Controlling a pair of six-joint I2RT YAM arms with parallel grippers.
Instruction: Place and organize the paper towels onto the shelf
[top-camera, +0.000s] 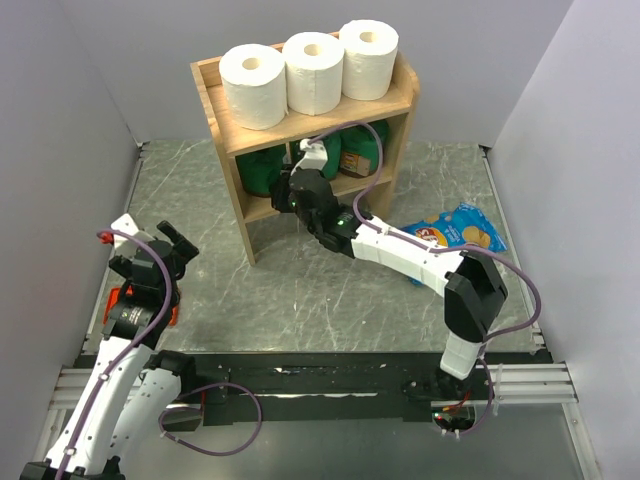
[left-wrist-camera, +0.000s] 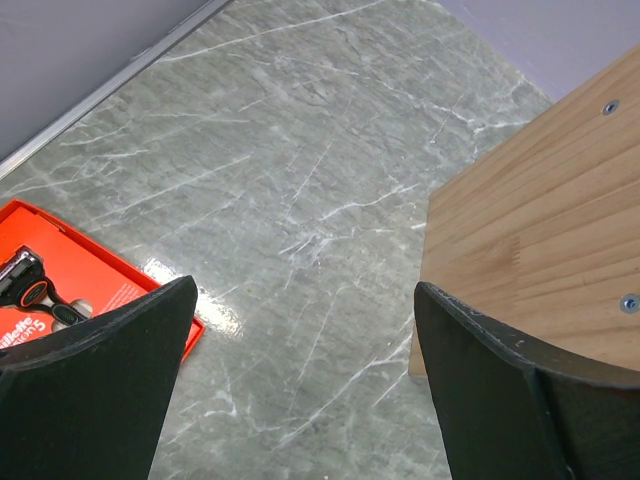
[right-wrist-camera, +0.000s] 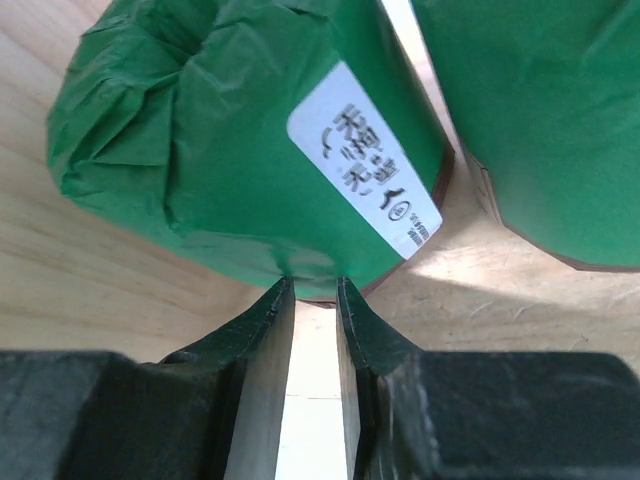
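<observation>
- Top external: three rolls (top-camera: 313, 72) stand upright in a row on the top tier of the shelf (top-camera: 232, 190), each touching the next, holes up.
- The table (top-camera: 300, 290) shows no other roll, so I judge the placing done and only the tidying left.
- The right arm (top-camera: 400, 245) reaches into the lower tier, where green packs (top-camera: 262, 170) lie. Its fingertips are hidden there.
- The left gripper (top-camera: 178, 243) hangs well apart from the shelf, above a red box (top-camera: 118, 297), holding nothing.
- A blue bag (top-camera: 460, 228) lies by the right arm (not part of the job).
- Left wrist: the fingers stand wide apart over bare table, with the shelf's side panel just to one side.
- Right wrist: the right gripper (right-wrist-camera: 314, 285) has its fingers drawn nearly together, a thin slit between them.
- Its tips meet the smooth edge of a green pack. I cannot tell whether they pinch the wrap.
- Next move, as I judge it: let go of any wrap, then draw the right arm straight out of the lower tier.
- It should go low and slow. A knock on the shelf could topple the rolls above.
</observation>
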